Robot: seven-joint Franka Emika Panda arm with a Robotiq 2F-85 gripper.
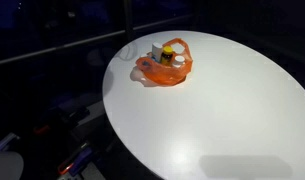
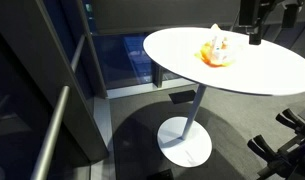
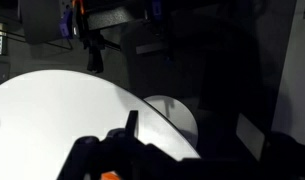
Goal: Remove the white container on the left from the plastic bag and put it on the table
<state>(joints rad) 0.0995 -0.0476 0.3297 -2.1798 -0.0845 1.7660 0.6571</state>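
**While the gripper hangs above the table, the white container sits in the bag**

Item 1, gripper [image 2: 255, 38]: I see it as a dark shape hanging above the far part of the tabletop, apart from the bag. My wrist view shows only dark finger parts along its lower edge. I cannot tell from any view how far apart the jaws stand, and I see nothing held in them.

Item 2, table [image 1: 227, 115]: round, white, and glossy. It is carried on a single white pedestal [image 2: 196, 105] with a round base [image 2: 185, 142] on a dark floor.

Item 3, plastic bag [image 1: 160, 72]: orange and translucent, slumped open on the tabletop near its rim. In both exterior views it reads as a small orange heap.

Item 4, white container [image 1: 155, 49]: it stands upright inside the bag, on the left side in an exterior view. It is just beside item 5.

Item 5, yellow-topped container [image 1: 169, 56]: also inside the bag, to the right of item 4. I cannot make out finer detail.

Item 6, railing [image 2: 52, 132]: a grey bar in the foreground of an exterior view, well apart from the table.
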